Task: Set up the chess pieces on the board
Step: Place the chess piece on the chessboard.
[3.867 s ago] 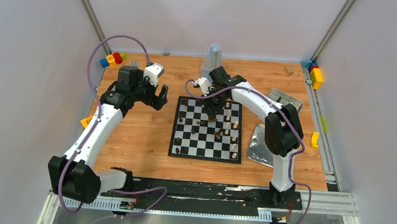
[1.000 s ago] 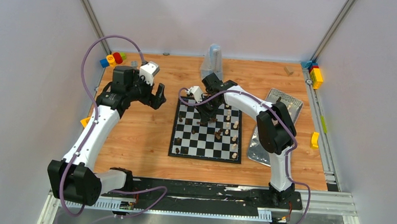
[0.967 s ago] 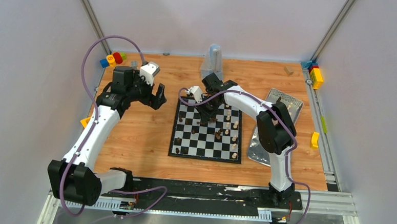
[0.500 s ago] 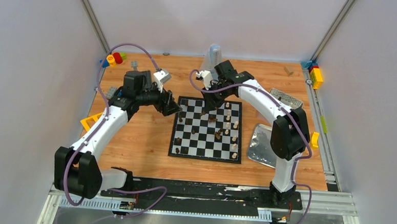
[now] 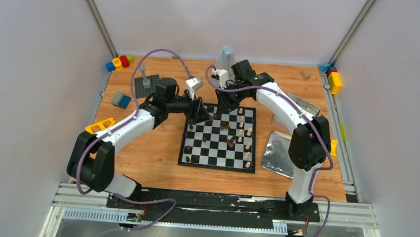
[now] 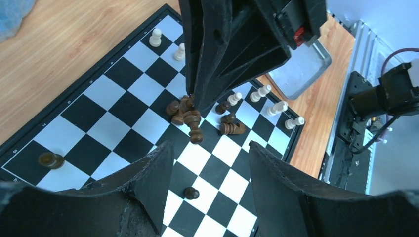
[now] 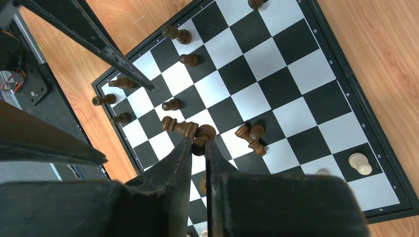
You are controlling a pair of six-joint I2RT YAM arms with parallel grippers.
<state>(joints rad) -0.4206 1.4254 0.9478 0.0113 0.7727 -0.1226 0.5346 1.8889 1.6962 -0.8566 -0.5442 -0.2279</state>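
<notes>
At the board's [image 5: 217, 156] 12 o'clock end, the right gripper [image 7: 199, 144] had its jaws nearly together, pinching a dark piece [image 7: 203, 132] by its base; couldn't tell if the head touched a square. The left gripper [image 6: 210, 150] hovered just beside it at 9 o'clock, jaws spread wide, holding nothing. The pale pieces [image 5: 249, 132] stood down the 3 o'clock side. The toppled dark pieces [image 7: 251, 138] lay near the held one. Risks, my read: a thin hold on the base could slip; lowering could scatter the fallen cluster; the arms were close enough to clash.
</notes>
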